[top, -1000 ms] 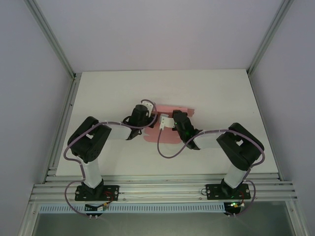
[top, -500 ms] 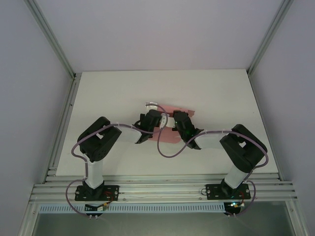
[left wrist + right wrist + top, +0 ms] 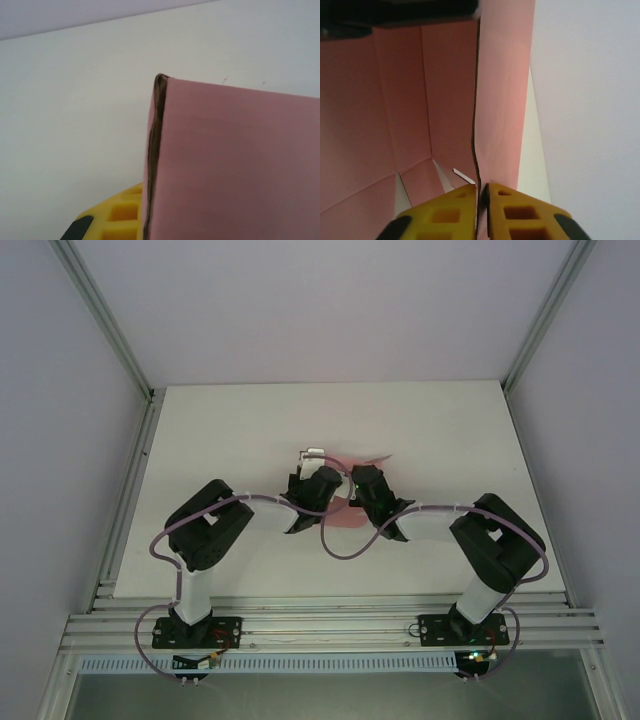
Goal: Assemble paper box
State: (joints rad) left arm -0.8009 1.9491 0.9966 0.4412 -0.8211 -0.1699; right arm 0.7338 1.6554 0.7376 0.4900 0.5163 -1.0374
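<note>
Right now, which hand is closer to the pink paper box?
Right: the right hand pinches a panel edge of the paper box. The left hand sits close beside another panel; contact unclear.

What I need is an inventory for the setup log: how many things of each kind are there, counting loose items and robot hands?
paper box (salmon-pink card): 1
robot hands: 2, the left hand and the right hand, both at the card
Total: 3
</note>
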